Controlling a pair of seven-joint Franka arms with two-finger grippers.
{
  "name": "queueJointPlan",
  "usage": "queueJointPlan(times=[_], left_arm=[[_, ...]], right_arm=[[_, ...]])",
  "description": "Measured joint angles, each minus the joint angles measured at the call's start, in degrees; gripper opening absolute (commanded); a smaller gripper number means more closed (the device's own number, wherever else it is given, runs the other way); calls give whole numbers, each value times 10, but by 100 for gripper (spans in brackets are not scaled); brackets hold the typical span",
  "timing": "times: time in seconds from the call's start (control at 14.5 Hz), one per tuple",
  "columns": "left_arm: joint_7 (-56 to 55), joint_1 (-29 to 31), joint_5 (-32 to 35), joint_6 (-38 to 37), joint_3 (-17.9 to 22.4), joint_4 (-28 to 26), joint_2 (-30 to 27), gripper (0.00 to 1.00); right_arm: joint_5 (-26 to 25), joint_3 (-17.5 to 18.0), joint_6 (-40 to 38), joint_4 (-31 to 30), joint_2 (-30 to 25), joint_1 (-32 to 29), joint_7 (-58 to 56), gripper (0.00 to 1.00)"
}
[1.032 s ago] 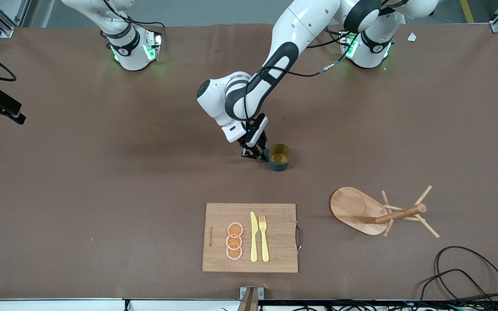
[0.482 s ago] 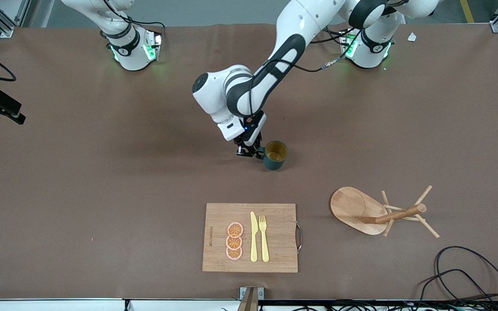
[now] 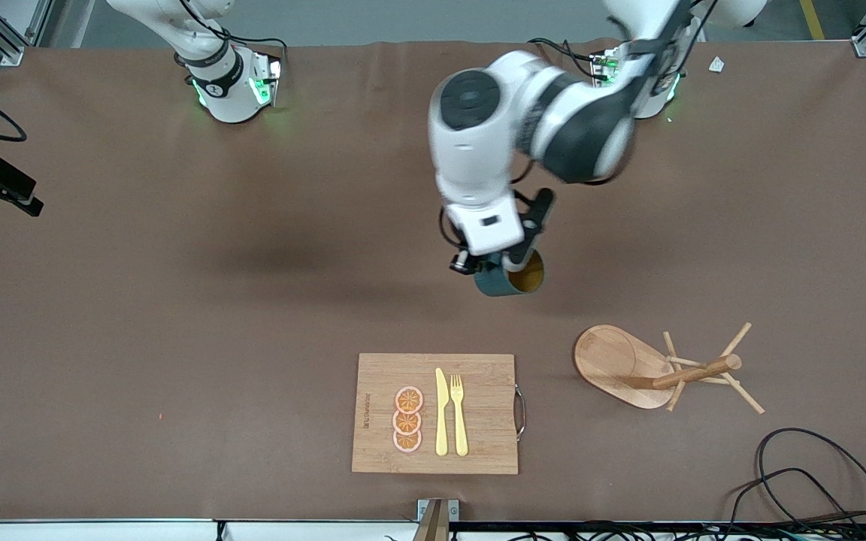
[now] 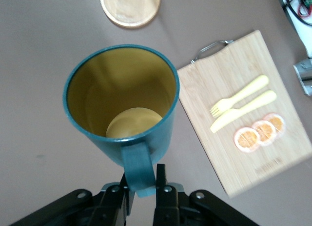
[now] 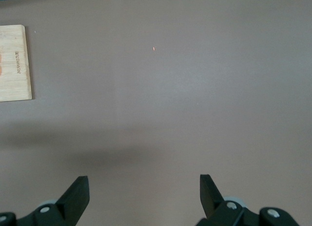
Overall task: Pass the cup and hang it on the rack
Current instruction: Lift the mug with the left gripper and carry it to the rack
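Two pincers: one busy, one waiting
left pincer [image 4: 141, 184]: clenched on the cup [image 4: 122, 106] handle, up over the table [image 3: 177, 300]
right pincer [image 5: 144, 194]: released, waiting
rack [image 3: 658, 368]: toward left arm's end

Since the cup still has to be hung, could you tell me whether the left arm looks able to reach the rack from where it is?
Probably yes. The left hand is shut on the cup's handle, in the air, and only bare table lies between it and the rack.
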Motion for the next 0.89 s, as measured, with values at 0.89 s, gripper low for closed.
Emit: queueJointPlan(times=[0.89], left_arm=[[491,308,-458,-47,1,-38,-5,1]], right_arm=[[0,-1,0,-1,0,0,0,100]])
